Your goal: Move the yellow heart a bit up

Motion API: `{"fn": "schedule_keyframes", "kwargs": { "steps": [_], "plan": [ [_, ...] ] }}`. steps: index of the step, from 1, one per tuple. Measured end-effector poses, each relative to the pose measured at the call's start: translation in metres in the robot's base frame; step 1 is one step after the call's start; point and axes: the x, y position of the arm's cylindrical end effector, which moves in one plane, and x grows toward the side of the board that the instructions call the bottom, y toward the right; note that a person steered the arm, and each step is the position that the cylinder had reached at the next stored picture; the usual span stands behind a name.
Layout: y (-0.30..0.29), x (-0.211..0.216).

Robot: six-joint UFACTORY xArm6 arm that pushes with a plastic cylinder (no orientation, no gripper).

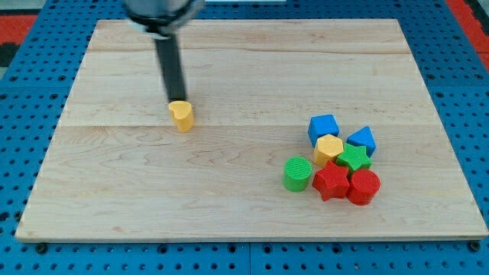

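The yellow heart (182, 116) lies on the wooden board (114, 198), left of the middle. My tip (177, 101) stands at the heart's upper edge, touching it or very nearly. The dark rod rises from there to the view's top. The heart's upper rim is in full view.
A tight cluster sits at the view's lower right: a blue cube (323, 127), a blue block (361, 140), a yellow hexagon (328, 148), a green star (354, 158), a green cylinder (296, 173), a red star (330, 182) and a red cylinder (364, 186).
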Motion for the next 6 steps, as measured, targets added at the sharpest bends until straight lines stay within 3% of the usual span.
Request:
{"fn": "schedule_keyframes", "kwargs": {
  "steps": [1, 2, 3, 5, 6],
  "plan": [
    [0.003, 0.040],
    [0.122, 0.078],
    [0.107, 0.061],
    [0.036, 0.102],
    [0.020, 0.030]
  ]
}}
